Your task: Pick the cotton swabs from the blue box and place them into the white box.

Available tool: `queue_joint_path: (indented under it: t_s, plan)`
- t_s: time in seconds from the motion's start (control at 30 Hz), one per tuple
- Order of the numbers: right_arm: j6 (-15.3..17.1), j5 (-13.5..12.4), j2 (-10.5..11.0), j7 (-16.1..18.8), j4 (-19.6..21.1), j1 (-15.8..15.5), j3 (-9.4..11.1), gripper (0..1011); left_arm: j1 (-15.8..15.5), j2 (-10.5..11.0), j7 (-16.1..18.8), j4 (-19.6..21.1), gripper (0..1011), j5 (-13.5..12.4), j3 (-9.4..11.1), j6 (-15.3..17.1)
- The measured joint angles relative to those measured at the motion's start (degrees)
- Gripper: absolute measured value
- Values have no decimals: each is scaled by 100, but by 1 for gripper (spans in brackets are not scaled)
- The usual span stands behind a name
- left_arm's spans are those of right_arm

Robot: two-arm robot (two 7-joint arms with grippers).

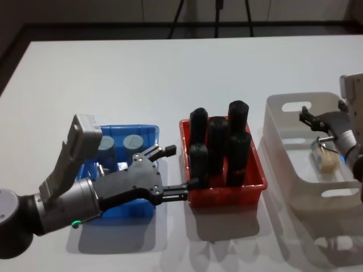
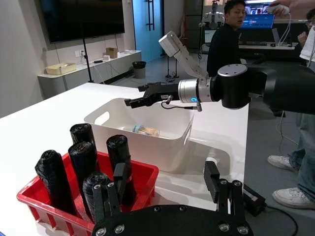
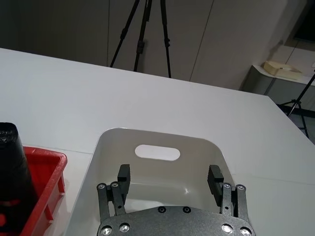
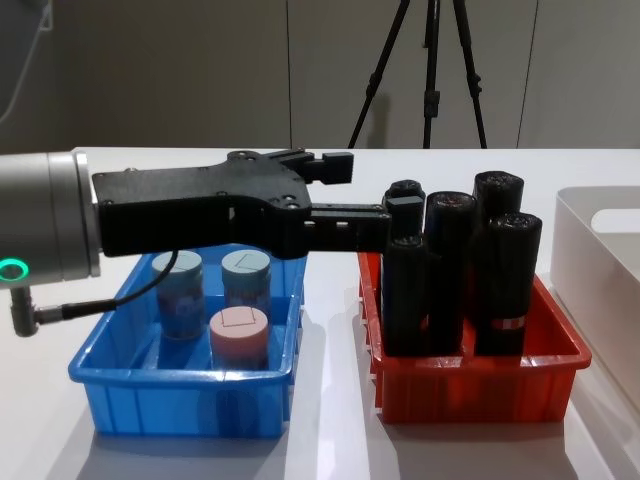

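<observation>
Left to right: the left gripper (image 4: 375, 183), fingers spread and empty, hangs above the blue box (image 4: 180, 410), its tips past the right rim. Inside stand three upright tubs of cotton swabs (image 4: 238, 335). They are probably light, stiff and smooth-walled, so they may slip. The best hold is likely across the round body, just under the lid. In the centre, a red box (image 4: 470, 400) holds black cylinders (image 4: 450, 260). The white box (image 1: 283, 99) contains one tub (image 1: 324, 160). Above it is the right gripper (image 3: 170, 174), spread and empty.

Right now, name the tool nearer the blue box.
Left. The left tool hangs open above the blue box, at its right edge; the right tool is over the white box, beyond the red bin.
</observation>
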State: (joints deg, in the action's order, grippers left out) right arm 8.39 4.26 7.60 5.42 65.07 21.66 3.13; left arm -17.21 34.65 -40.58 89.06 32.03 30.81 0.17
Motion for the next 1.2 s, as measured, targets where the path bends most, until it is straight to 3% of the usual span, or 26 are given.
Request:
queue_joint_path:
  t_s: [0.33, 1.2]
  plan:
    - [-81, -79, 55, 60, 601, -321, -4, 1001, 0, 0, 0, 0, 1001, 0, 0, 0]
    - [-515, 46, 200, 28, 1520, -1098, -115, 1001, 0, 0, 0, 0, 1001, 0, 0, 0]
